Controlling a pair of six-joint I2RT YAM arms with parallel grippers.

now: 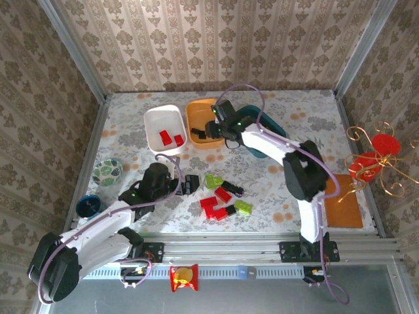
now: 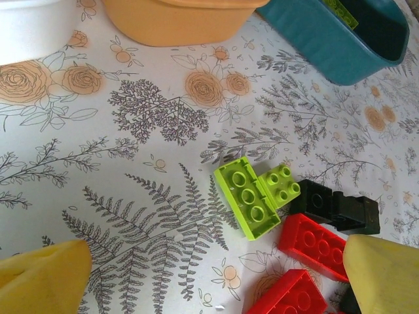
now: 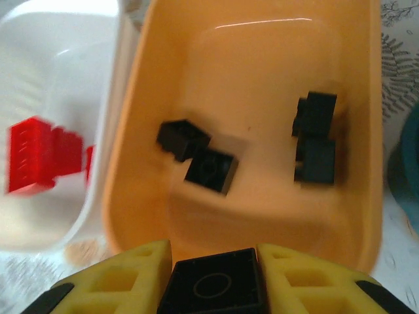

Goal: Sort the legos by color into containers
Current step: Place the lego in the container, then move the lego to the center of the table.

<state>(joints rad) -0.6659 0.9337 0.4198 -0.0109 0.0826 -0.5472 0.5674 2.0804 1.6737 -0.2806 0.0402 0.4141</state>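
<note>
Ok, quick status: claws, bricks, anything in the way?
Right claw shut on a black brick, at the orange tray. Left claw open above loose bricks on the table. Nothing blocking the drop.

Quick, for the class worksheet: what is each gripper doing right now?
Left gripper: open, holding nothing.
Right gripper: closed on a black brick.

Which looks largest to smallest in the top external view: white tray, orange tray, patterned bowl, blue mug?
1. white tray and orange tray: look alike, and the orange one is partly hidden, so unranked.
2. patterned bowl
3. blue mug
</note>
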